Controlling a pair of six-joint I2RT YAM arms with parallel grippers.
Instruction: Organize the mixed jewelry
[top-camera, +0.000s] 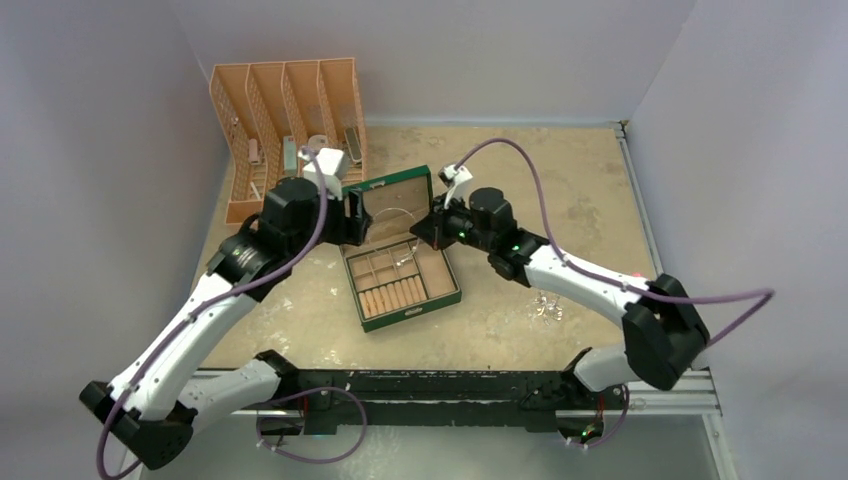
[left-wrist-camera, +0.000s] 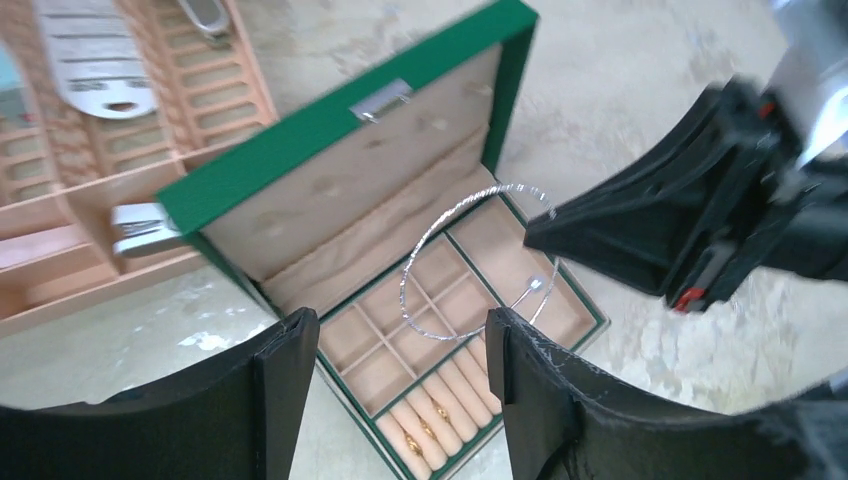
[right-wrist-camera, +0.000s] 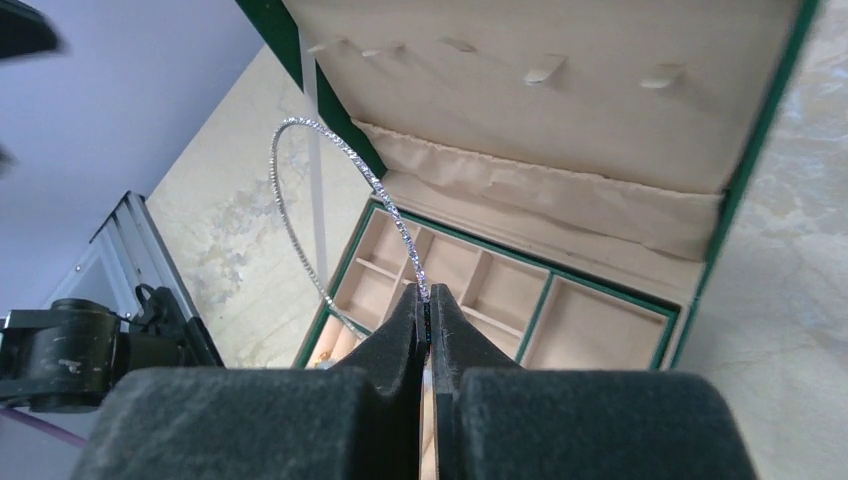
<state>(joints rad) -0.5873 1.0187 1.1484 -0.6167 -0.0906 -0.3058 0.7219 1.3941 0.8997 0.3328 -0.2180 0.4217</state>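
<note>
Holding thin glittering hoop (right-wrist-camera: 383, 195) clenched in right hand (right-wrist-camera: 428, 300) | hanging over green jewelry box (left-wrist-camera: 330, 115) compartments, likely for lowering in | left hand (left-wrist-camera: 400, 335) released, empty, beside lid, touching nothing

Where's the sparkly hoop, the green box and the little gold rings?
sparkly hoop (right-wrist-camera: 385, 200), right wrist view, on its thin curved wire.
green box (left-wrist-camera: 300, 145), left wrist view, on the lid's green edge.
gold rings (left-wrist-camera: 440, 410), left wrist view, on one ring in the padded rolls.
</note>
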